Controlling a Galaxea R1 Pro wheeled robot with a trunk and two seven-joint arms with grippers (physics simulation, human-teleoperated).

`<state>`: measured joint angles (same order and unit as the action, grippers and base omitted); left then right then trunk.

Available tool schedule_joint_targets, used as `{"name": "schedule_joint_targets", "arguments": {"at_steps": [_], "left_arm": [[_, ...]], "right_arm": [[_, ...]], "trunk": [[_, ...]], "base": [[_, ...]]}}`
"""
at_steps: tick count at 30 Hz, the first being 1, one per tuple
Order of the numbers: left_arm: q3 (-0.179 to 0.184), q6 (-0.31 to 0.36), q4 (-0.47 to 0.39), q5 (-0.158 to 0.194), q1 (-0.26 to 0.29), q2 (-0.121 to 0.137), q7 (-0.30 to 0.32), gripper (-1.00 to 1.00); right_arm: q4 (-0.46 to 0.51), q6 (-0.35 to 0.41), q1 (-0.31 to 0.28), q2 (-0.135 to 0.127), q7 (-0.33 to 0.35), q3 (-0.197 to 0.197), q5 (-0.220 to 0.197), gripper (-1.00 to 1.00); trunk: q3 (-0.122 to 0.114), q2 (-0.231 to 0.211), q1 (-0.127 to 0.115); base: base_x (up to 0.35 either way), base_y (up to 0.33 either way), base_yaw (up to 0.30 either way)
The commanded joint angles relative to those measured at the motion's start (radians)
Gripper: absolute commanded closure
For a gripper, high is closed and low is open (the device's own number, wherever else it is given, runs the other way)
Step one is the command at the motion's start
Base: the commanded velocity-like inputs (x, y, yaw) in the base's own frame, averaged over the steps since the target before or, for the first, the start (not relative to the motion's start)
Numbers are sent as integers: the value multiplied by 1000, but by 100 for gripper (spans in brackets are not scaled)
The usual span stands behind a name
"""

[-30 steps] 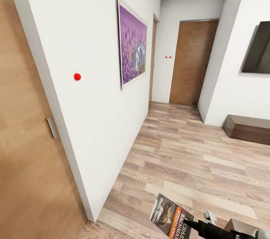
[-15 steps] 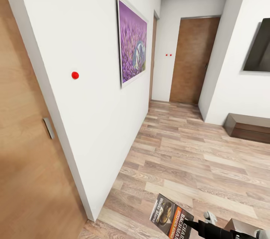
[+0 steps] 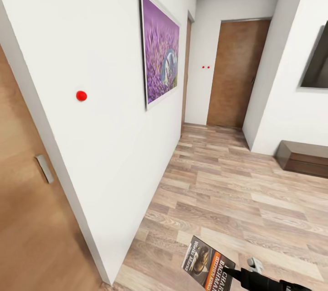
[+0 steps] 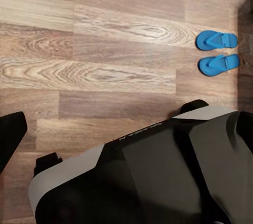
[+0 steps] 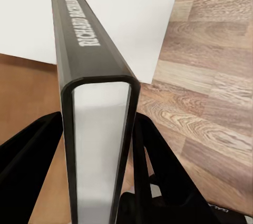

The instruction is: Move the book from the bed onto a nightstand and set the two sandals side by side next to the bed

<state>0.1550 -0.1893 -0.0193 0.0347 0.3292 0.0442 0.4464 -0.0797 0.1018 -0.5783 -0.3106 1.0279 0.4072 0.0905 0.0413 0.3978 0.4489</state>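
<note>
Blue sandals (image 4: 217, 51) lie side by side on the wood-plank floor (image 4: 105, 50) in the left wrist view, just beside a dark edge I cannot identify, so that half of the task may be done, though no bed is visible to confirm it. What remains is the book (image 3: 207, 262): the right end effector (image 5: 100, 145) is clamped on it, one finger (image 5: 153, 155) on each cover, spine upward, carried low over the floor of a hallway. Whether the left end effector is open or closed I cannot tell. A white wall (image 3: 105, 54) with a purple picture (image 3: 160, 54) stands close on the left; wooden doors (image 3: 237, 72) and a low dark bench (image 3: 303, 158) lie ahead.
</note>
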Motion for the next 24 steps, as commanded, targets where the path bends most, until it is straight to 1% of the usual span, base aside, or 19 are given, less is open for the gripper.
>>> {"name": "schedule_joint_targets", "arguments": {"at_steps": [1,13,17,24], "left_arm": [[8,-5,1,4,1,0,2,-100],[8,-5,1,4,1,0,2,-100],[8,-6,1,4,1,0,2,-100],[8,-6,1,4,1,0,2,-100]], "right_arm": [[-2,7,-2,-1,2,12,8,100],[-2,7,-2,-1,2,12,8,100],[-2,7,-2,-1,2,12,8,100],[-2,7,-2,-1,3,12,8,100]], "trunk": [[2,2,1],[2,2,1],[2,2,1],[2,2,1]], "base": [[251,0,0],[302,0,0],[78,0,-99],[9,0,-250]]}}
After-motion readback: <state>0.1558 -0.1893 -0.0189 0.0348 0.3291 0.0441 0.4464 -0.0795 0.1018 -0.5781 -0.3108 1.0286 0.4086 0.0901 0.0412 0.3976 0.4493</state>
